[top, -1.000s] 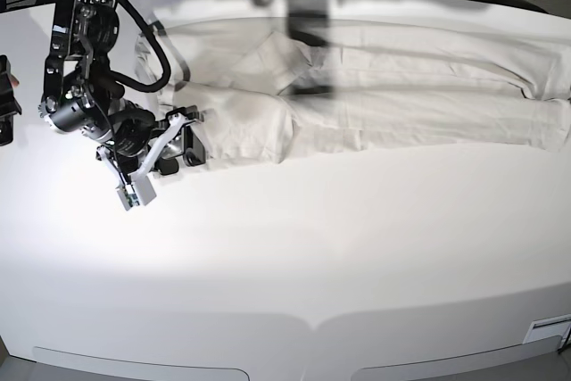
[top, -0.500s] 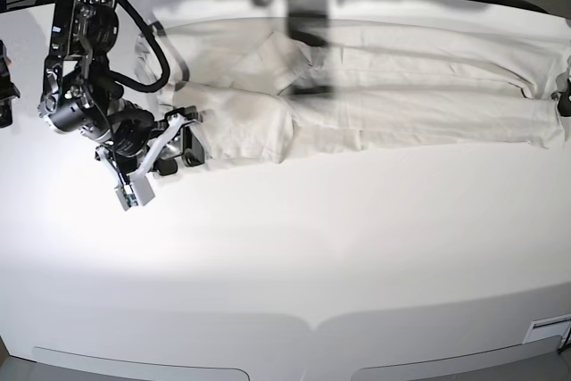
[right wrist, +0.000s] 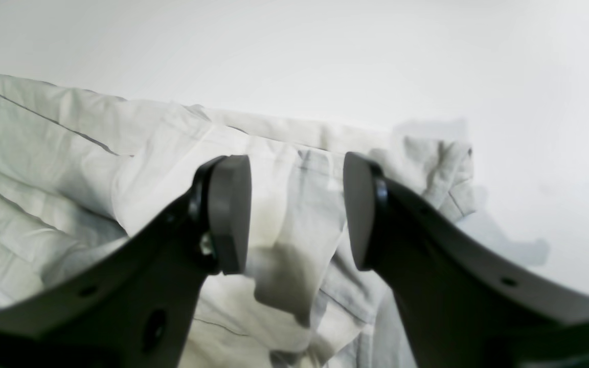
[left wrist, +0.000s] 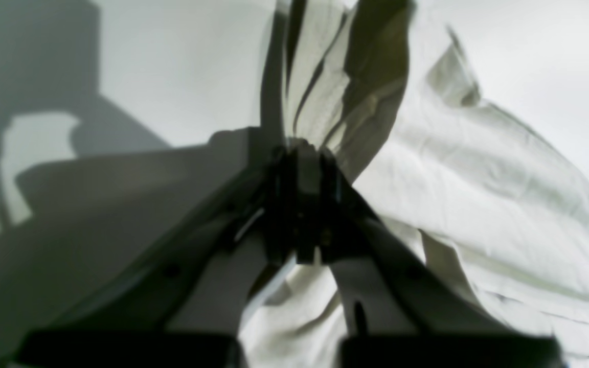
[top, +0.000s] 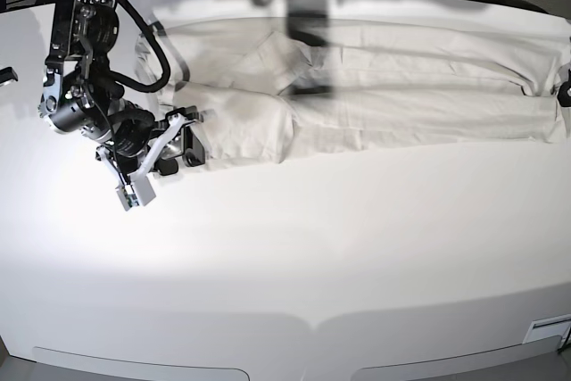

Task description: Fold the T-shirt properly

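Tightly pinched T-shirt (left wrist: 478, 189) in left pincer (left wrist: 302, 153)

T-shirt (top: 375, 86) lies across table's (top: 294, 256) far side (right arm (top: 98, 104) leftward).

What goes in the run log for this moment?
stage: grasping | left end effector: shut on T-shirt edge | right end effector: open, at opposite end | T-shirt: long band on table
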